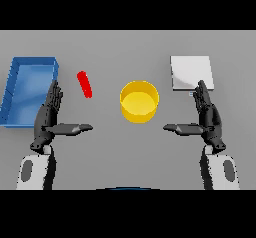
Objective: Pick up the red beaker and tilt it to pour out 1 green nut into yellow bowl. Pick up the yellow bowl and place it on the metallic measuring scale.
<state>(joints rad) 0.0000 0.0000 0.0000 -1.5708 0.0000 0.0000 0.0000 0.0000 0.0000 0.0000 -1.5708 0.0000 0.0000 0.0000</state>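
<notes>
The red beaker [85, 84] shows as a thin, slightly slanted red shape on the grey table, left of centre. A yellow bowl [139, 101] stands in the middle, and I see nothing in it. The metallic measuring scale [191, 72] is a flat silver square at the back right. My left hand [48, 115] is held edge-up near the front left, fingers straight and thumb pointing inward, a little below and left of the beaker. My right hand [207, 115] mirrors it at the front right, open, just below the scale. Neither hand touches anything. No green nut is visible.
A blue tray [15, 89] with raised walls lies at the far left, close beside my left hand. Bare grey table [120, 142] stretches between the two hands, in front of the bowl.
</notes>
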